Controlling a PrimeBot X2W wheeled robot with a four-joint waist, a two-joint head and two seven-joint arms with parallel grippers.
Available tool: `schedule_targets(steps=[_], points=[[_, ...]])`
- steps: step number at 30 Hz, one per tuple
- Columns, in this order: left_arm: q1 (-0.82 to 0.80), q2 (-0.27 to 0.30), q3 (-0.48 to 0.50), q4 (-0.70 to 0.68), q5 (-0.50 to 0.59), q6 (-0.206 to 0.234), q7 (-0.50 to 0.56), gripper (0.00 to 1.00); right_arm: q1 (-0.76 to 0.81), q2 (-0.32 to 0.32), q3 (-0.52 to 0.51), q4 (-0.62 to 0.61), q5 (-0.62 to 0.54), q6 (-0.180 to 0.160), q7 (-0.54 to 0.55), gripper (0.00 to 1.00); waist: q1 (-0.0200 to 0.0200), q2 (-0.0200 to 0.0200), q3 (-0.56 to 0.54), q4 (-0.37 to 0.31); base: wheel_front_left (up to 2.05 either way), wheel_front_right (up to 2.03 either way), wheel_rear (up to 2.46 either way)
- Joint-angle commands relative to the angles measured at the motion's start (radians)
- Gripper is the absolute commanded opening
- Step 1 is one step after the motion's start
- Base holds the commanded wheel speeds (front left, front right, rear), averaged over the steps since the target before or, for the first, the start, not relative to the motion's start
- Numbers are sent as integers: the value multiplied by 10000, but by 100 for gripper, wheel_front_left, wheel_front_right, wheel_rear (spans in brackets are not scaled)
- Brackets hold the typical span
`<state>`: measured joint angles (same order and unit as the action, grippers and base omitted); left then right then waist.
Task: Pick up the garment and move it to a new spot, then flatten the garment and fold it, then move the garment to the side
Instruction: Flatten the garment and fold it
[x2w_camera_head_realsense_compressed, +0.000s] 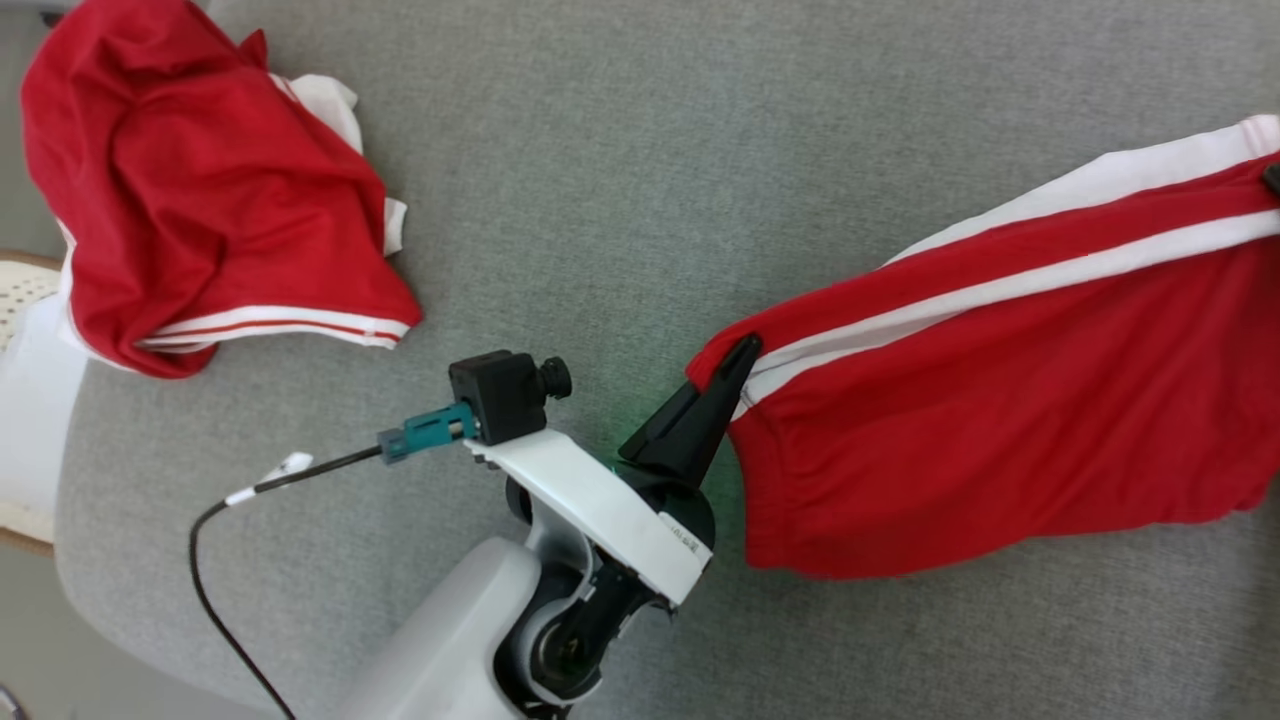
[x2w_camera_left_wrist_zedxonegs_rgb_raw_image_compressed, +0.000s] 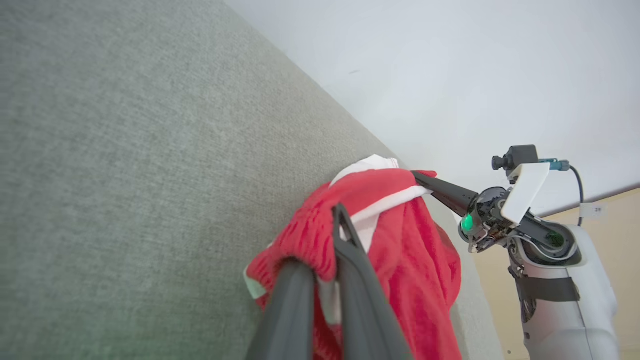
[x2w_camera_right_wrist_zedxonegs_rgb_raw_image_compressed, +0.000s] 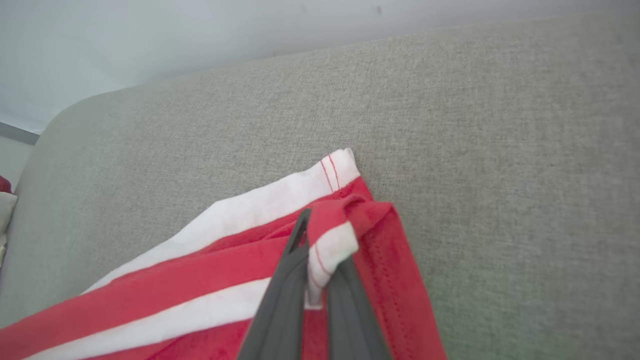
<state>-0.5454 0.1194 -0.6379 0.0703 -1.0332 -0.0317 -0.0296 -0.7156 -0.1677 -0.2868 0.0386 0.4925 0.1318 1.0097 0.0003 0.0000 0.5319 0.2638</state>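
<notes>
The garment is red shorts with white side stripes, stretched between both grippers over a grey upholstered surface. My left gripper is shut on its ribbed red corner at the middle of the head view. The left wrist view shows the same pinch, with the garment hanging beyond it. My right gripper at the right edge is shut on the striped hem end. In the right wrist view my right gripper clamps a folded bit of the garment. The left wrist view also shows the right gripper.
A second red and white garment lies crumpled at the upper left of the grey surface. A pale object sits past the surface's left edge. The left wrist's black cable loops at the lower left. A white wall stands behind.
</notes>
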Motion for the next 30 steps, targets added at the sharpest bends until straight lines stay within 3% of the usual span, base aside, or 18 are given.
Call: schedule_targets(steps=[1, 2, 3, 4, 5, 6, 11, 16, 23, 30], points=[[-130, -13, 0, 102, -71, -60, -87, 0, -200, -76, -15, 88, -81, -23, -87, 13, -3, 0, 93, 112, 0, 0, 0], [-173, -68, 6, 193, -77, -50, -131, 0, -303, -54, 7, 143, -119, -23, -125, 20, -3, 0, 114, 148, 0, 0, 0], [-212, -121, 21, 307, -86, -20, -214, 0, -406, -19, 2, 198, -148, -23, -210, 36, -3, 0, 129, 175, 0, 0, 0], [-262, -166, 9, 401, -70, 0, -244, 22, -491, -10, -26, 231, -186, -23, -315, 85, -3, 0, 137, 200, 0, 0, 0], [-289, -204, 7, 477, -32, 11, -305, 47, -545, 8, -42, 274, -196, -23, -411, 100, -3, 0, 139, 220, 0, 0, 0], [-291, -228, 15, 555, -8, 35, -365, 98, -597, 48, -39, 314, -128, -23, -526, 100, -3, 0, 133, 230, 0, 0, 0], [-171, -241, -38, 812, 69, 128, -482, 100, -487, 91, -5, 404, 311, -23, -921, 100, -3, 0, -28, 146, 0, 0, 0], [-10, 406, -161, 660, 993, 522, -828, 100, 271, -511, 640, -169, 511, -23, -1154, 100, -3, 0, -334, -144, 0, 0, 0], [522, 1654, -502, -276, 3285, 1931, -1633, 100, 1546, -2358, 2311, -515, 347, -20, -1684, 100, -3, 0, -702, -403, 0, 0, 0], [958, 1867, -363, -949, 4929, 3021, -2270, 100, 1308, -2815, 2825, 648, -14, -20, -2259, 100, -3, 0, -480, -130, 0, 0, 0]])
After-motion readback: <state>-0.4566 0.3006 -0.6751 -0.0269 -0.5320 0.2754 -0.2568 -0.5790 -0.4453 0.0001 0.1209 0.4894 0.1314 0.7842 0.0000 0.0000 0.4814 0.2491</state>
